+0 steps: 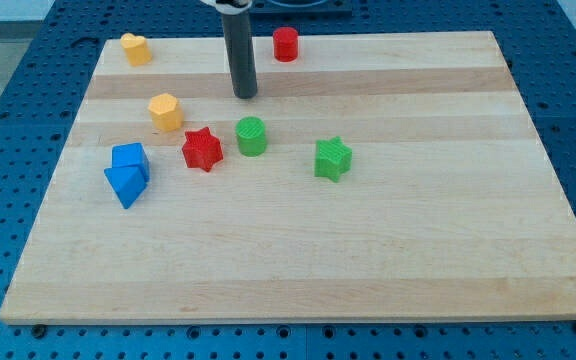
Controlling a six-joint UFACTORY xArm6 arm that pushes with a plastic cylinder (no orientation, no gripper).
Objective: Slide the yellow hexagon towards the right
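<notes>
Wooden board (388, 260) on a blue pegboard bench. No gripper on this arm, so nothing to open or close: just a dark rod, carrying nothing, its tip (245, 96) down on the board near the view's top, left of centre.

Yellow hexagon (166, 111) sits to the view's left of the tip and slightly lower. Apart from it, clear wood between. Not touching.

Key relation: the tip is on the hexagon's right side, the side the block must travel toward. Judgement: a rightward push needs contact on the hexagon's left face, so the tip would have to go round it first, probably above or below it.

Rightward path from the hexagon: red star (202, 149) and green cylinder (252, 136) lie right and a little lower; a push drifting downward could clip the star.

Elsewhere: another yellow block (136, 48) at top left, red cylinder (286, 44) at top, green star (333, 158) mid-board, blue cube (130, 157) touching a blue wedge-like block (124, 185) at left.
</notes>
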